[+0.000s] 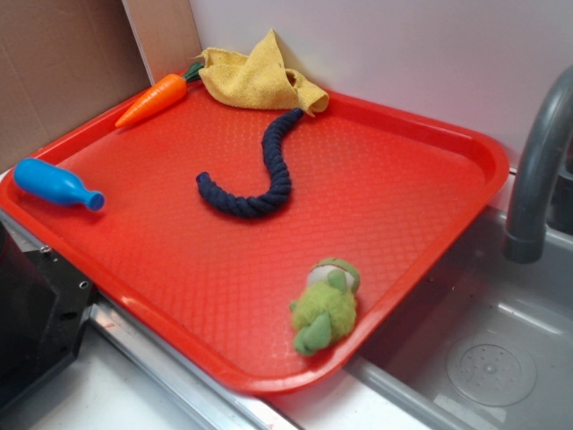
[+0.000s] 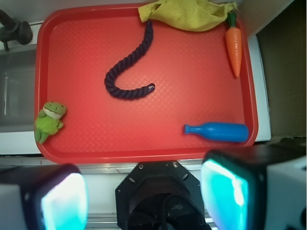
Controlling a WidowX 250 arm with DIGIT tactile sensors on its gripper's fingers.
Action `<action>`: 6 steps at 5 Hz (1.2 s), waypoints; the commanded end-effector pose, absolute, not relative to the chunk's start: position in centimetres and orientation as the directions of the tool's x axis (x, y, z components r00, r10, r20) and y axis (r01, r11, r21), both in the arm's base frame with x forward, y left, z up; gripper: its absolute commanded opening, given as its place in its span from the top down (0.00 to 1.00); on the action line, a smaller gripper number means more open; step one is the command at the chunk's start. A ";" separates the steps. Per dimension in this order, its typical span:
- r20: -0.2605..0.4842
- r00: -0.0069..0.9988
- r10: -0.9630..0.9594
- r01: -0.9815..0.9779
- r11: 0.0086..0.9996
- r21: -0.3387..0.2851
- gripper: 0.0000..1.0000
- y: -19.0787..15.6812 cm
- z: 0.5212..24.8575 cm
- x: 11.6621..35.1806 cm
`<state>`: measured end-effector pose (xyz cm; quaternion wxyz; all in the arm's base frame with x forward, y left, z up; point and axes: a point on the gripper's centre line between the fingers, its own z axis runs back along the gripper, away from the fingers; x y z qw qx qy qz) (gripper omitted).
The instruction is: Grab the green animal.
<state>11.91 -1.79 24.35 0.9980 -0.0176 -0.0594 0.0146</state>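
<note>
1. Wrist view puts the green animal [image 2: 49,120] hard against one edge of the red tray [image 2: 192,143], close to a corner — exterior view has it by the tray corner nearest the sink [image 1: 483,358].
2. Fuzzy plush, so I'd judge it light, soft and squashy; nothing fragile. Best hold looks like the plump green body, across its narrow width, not the pale face.
3. Gripper [image 2: 144,201] hangs high above the tray's near edge, fingers [image 2: 62,199] spread wide, nothing between them.
4. Tray rim sits right beside the toy — one finger may catch it.
5. Open tray on the inner side; dark rope [image 2: 127,72], blue bottle [image 2: 218,131], carrot [image 2: 233,45] and yellow cloth [image 2: 187,13] lie well apart.
</note>
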 end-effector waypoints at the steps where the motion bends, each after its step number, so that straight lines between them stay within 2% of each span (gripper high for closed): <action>1: 0.118 0.993 0.031 -0.027 0.999 -0.037 0.00 -1.8 24.4 11.9; 2: 0.132 0.990 0.050 -0.044 0.998 -0.049 0.00 -6.8 19.4 16.5; 3: 0.050 0.983 0.178 -0.177 0.984 -0.026 0.00 -11.1 16.4 20.2; 6: 0.050 0.983 0.178 -0.177 0.984 -0.026 0.00 -11.1 16.4 20.2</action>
